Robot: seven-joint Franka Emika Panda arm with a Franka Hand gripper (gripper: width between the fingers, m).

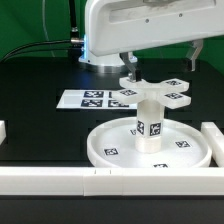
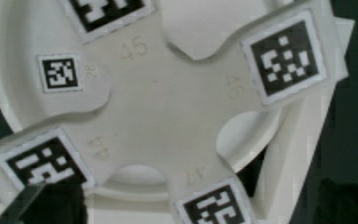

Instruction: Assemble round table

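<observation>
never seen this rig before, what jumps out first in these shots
In the exterior view the white cross-shaped piece sits atop the short thick cylinder, which stands upright in the middle of the large round rimmed disc. The gripper hangs right at the cross, and the wrist view is filled by that tagged cross. Behind lies the marker board.
</observation>
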